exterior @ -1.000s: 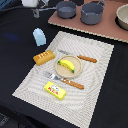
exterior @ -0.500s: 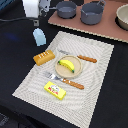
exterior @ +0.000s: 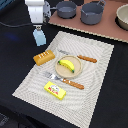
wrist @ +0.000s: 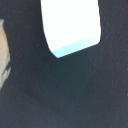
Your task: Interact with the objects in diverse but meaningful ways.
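**A:** So our gripper (exterior: 36, 25) is hanging right above the pale blue carton (exterior: 39, 37), which stands on the dark table (exterior: 15, 55) just off the placemat's (exterior: 95, 55) corner, on the exterior view's left. Looks like we're going for a pick on it. Anyone able to tell if the pincer is released or clenched? We honestly can't. The fingers blur into the carton top in the exterior view, and the wrist view only shows the carton (wrist: 70, 25) as a pale block on dark cloth, no fingertips.

**B:** Same here, can't tell. If we're grabbing it, we'd come straight down and centre on the narrow faces, since a light carton probably tips if one finger touches first. The wrist view has it sitting off to one edge of the picture, so we'd guess a small sideways nudge first.

**A:** What's nearby to worry about?

**B:** The bread loaf (exterior: 44, 57) is near, on the mat's edge, but apart from the carton. The banana (exterior: 67, 65) on its plate (exterior: 56, 70), the two wooden-handled utensils and the flat yellow box (exterior: 55, 90) are well clear. The frying pan (exterior: 65, 9) and pot (exterior: 92, 13) sit on the brown board behind, just beside the arm, so we'd lift up, not swing back.
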